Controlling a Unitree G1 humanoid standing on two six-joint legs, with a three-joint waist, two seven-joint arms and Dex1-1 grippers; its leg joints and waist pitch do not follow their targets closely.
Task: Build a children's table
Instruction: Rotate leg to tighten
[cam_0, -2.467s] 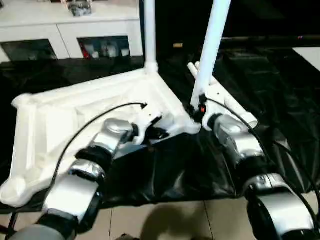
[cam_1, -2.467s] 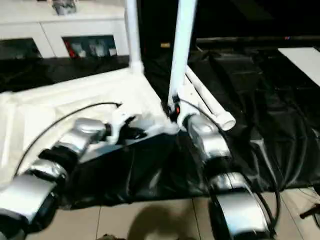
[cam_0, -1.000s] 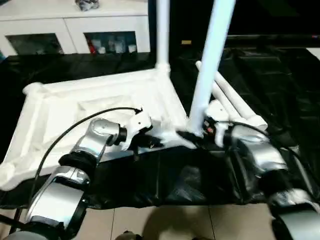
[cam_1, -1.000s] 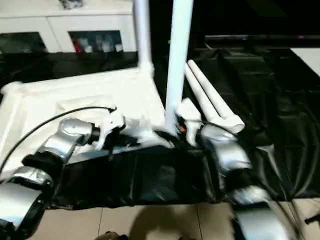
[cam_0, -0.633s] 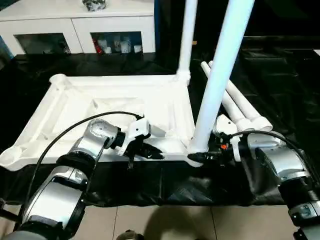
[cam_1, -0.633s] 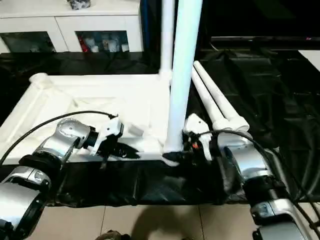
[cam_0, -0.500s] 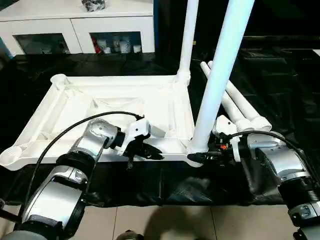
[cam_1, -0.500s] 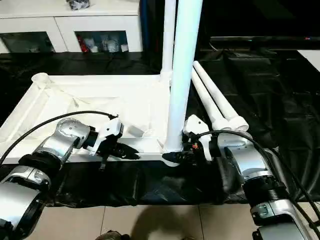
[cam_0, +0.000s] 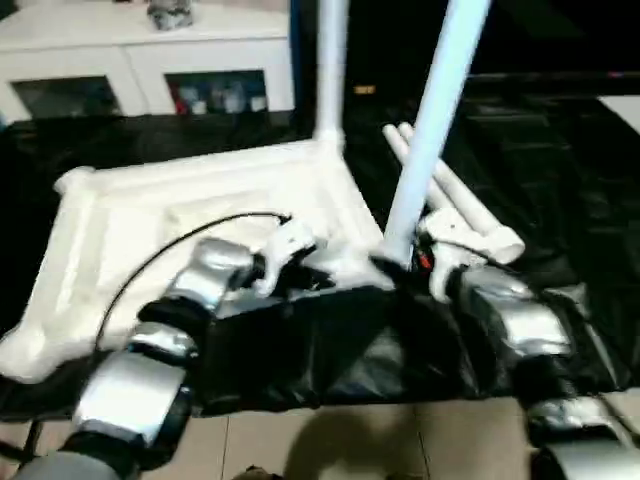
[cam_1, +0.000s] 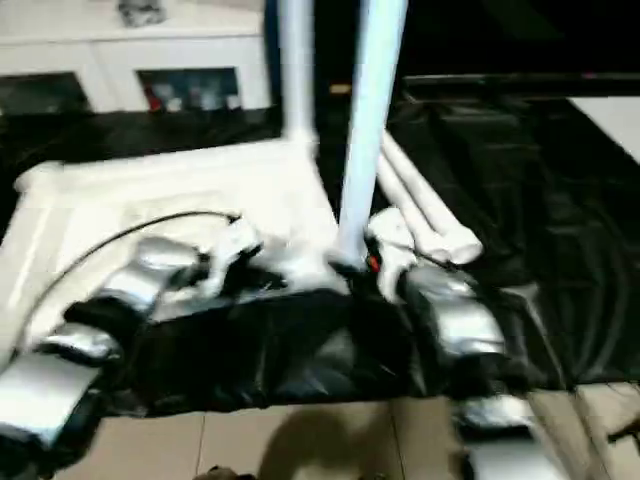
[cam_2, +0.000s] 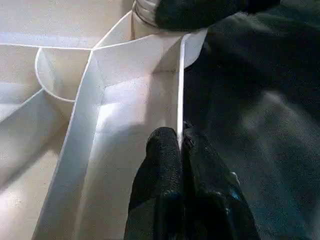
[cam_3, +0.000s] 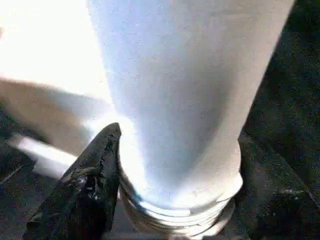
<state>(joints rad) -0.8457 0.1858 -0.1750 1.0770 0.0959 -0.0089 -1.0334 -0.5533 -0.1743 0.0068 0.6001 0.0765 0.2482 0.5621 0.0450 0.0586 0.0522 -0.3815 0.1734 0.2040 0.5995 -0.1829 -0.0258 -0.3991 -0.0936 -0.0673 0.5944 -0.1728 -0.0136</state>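
Beside tabletop (cam_0: 180, 215): two loose legs (cam_0: 450, 205); left fingers (cam_2: 165, 165) pinch rim, right fingers (cam_3: 95, 170) clasp upright leg (cam_0: 425, 150).

The tabletop (cam_0: 200, 200) and legs (cam_0: 440, 120) look like smooth white plastic (slightly glossy); the black sheet (cam_0: 560, 160) beneath is shiny, wrinkled film.

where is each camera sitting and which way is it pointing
Head stereo pair: on the head, looking forward and down at the upturned tabletop; both silver forearms show.
Left wrist: along the left pincer, shut on the tabletop's rim.
Right wrist: close on the leg at its threaded base; one black finger beside it.
Shared: both wrist views catch this leg's corner socket, also seen from the head.
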